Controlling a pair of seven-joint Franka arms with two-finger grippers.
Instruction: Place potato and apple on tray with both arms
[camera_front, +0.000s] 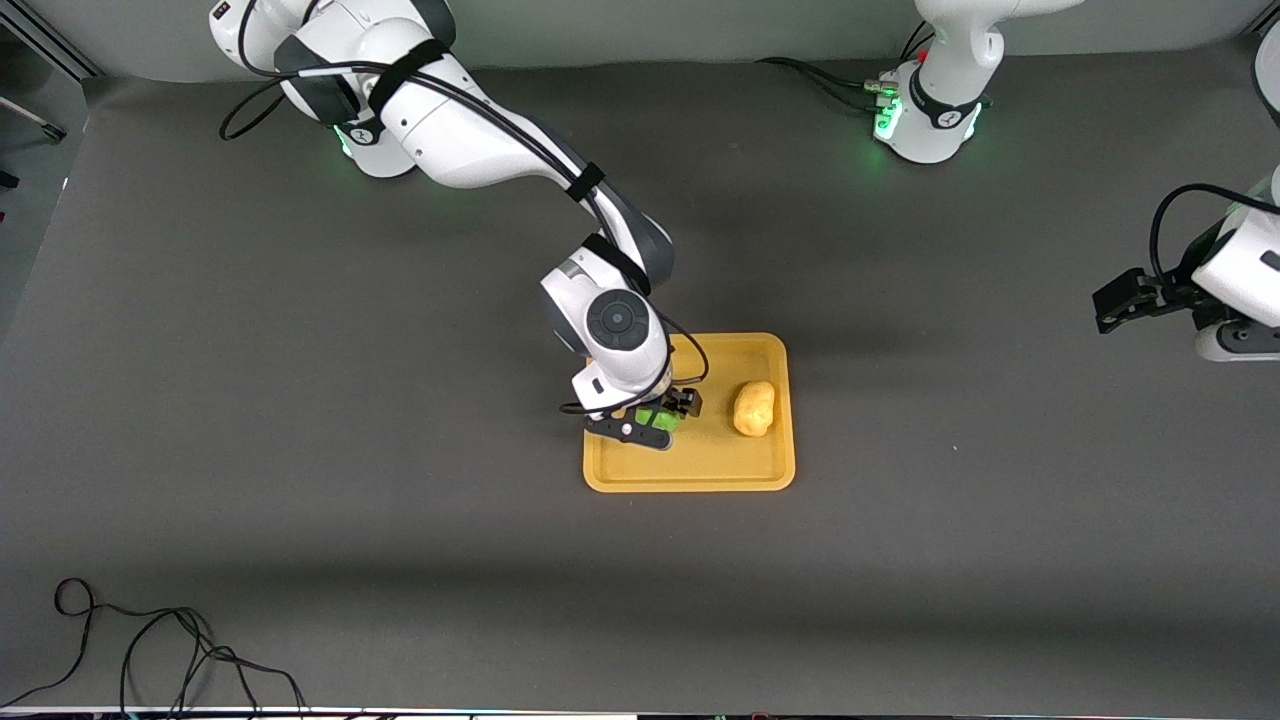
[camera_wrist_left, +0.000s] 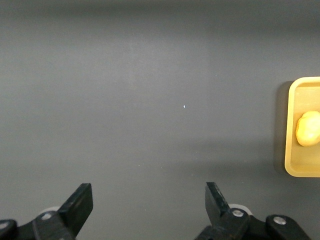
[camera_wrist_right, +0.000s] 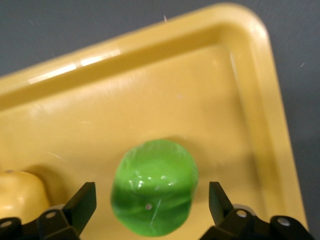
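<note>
The orange-yellow tray (camera_front: 720, 462) lies mid-table. The potato (camera_front: 753, 408) rests on it at the side toward the left arm's end. The green apple (camera_front: 655, 418) sits on the tray at the side toward the right arm's end. My right gripper (camera_front: 650, 420) is low over the tray, open, its fingers on either side of the apple (camera_wrist_right: 155, 192) with gaps on both sides. The right wrist view also shows the potato's edge (camera_wrist_right: 17, 192) and the tray rim (camera_wrist_right: 150, 55). My left gripper (camera_front: 1115, 305) waits open and empty over bare table at the left arm's end.
The table is a dark grey mat (camera_front: 400, 560). A black cable (camera_front: 150, 650) lies at the corner nearest the front camera at the right arm's end. The left wrist view shows bare mat, with the tray (camera_wrist_left: 292, 150) and potato (camera_wrist_left: 308, 128) at its edge.
</note>
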